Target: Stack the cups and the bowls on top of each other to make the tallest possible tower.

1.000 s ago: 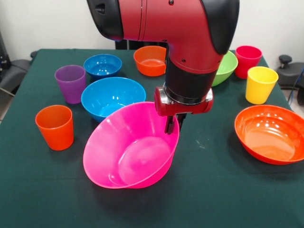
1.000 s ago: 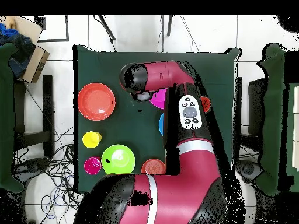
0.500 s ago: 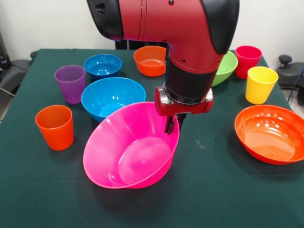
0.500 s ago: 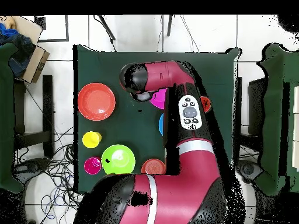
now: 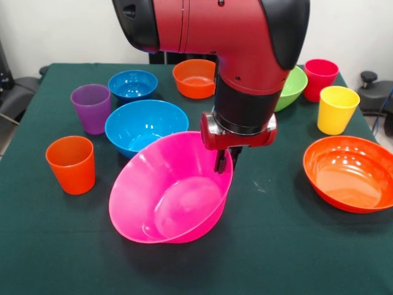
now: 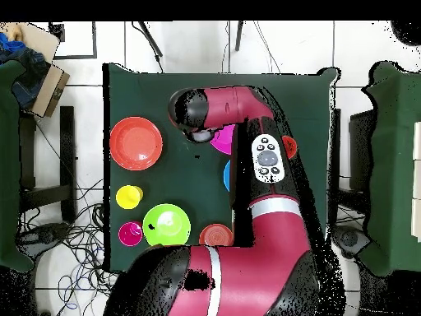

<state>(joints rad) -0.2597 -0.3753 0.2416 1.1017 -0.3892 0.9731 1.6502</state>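
Observation:
My gripper (image 5: 223,161) is shut on the right rim of the large pink bowl (image 5: 169,193), which hangs tilted toward the camera, its lower edge at the cloth. Behind it stand a large blue bowl (image 5: 144,125), a small blue bowl (image 5: 132,84) and a small orange bowl (image 5: 194,78). A purple cup (image 5: 91,108) and an orange cup (image 5: 72,164) stand at the left. A green bowl (image 5: 290,88), a red cup (image 5: 320,78), a yellow cup (image 5: 336,109) and a large orange bowl (image 5: 350,173) are at the right. In the overhead view the arm hides most of the pink bowl (image 6: 220,140).
The green table cloth (image 5: 276,246) spreads to the near edge in the front view. A black office chair (image 5: 15,89) stands off the table's left, another dark object (image 5: 371,92) off its right. In the overhead view a cardboard box (image 6: 37,78) sits beside the table.
The pink bowl has shifted very slightly to the right and levelled a touch in my gripper. Everything else stands as before.

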